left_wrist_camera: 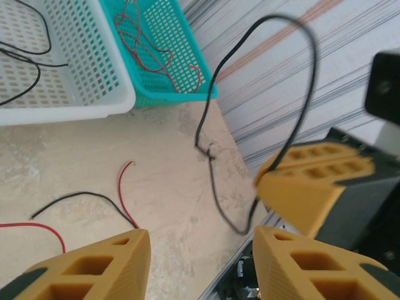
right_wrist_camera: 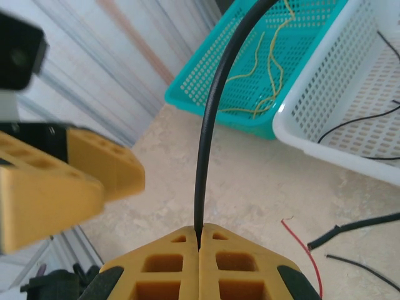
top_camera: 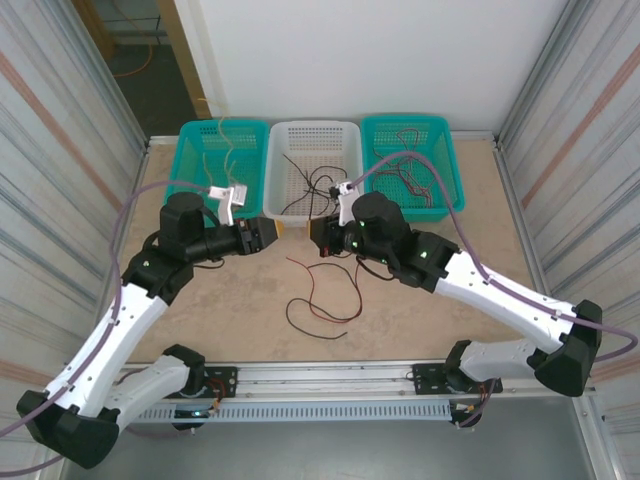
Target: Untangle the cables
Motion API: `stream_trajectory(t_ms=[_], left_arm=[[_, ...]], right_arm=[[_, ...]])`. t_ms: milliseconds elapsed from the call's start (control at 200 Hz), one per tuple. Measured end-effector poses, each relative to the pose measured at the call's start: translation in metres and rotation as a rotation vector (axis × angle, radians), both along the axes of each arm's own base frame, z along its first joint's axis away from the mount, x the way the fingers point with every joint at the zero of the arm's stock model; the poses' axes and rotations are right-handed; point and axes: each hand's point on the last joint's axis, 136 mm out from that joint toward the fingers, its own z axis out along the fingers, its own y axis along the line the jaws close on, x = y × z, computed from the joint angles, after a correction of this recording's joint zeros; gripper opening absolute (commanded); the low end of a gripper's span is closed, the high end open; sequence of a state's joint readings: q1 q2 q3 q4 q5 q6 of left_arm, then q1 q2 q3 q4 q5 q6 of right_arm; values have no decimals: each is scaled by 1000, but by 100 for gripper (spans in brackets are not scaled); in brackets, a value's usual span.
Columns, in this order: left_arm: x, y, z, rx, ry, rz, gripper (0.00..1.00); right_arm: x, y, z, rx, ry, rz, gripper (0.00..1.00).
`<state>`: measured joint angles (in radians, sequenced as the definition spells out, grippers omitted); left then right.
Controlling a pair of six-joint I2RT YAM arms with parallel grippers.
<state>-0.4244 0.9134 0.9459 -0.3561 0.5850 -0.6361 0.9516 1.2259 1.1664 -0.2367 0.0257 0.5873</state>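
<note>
Two arms up front, the left arm [top_camera: 110, 340] and the right arm [top_camera: 500, 295]: white shells, chunky black joints, a purple-grey hose [top_camera: 125, 225] running along each. Tiny green lights [top_camera: 425, 255] glow on the housings. The jaws are mustard-yellow wedges with hollow rectangular pockets.

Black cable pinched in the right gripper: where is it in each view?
Top external: too thin to trace; right gripper sits mid-table, before the white basket.
Left wrist: black cable arcs across the upper right.
Right wrist: rises from the shut fingers, centre.
Shared landmark: white basket.
</note>
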Motion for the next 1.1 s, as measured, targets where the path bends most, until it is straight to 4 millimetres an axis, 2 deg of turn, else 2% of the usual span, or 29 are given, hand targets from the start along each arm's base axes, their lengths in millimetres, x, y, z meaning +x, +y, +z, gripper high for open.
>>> stream_trajectory(t_ms=[165, 431, 692, 887, 1097], left_arm=[[2, -1, -11, -7, 24, 8, 41], [2, -2, -43, -16, 93, 20, 37], [-3, -12, -31, -82, 30, -31, 38], [-11, -23, -25, -93, 3, -76, 34], [-6, -23, -35, -66, 20, -62, 33]], right_arm=[[11, -8, 2, 24, 18, -41, 0], [16, -9, 3, 38, 29, -46, 0], [24, 0, 17, 73, 29, -32, 0], [33, 6, 28, 95, 28, -25, 0], [61, 4, 41, 110, 31, -50, 0]])
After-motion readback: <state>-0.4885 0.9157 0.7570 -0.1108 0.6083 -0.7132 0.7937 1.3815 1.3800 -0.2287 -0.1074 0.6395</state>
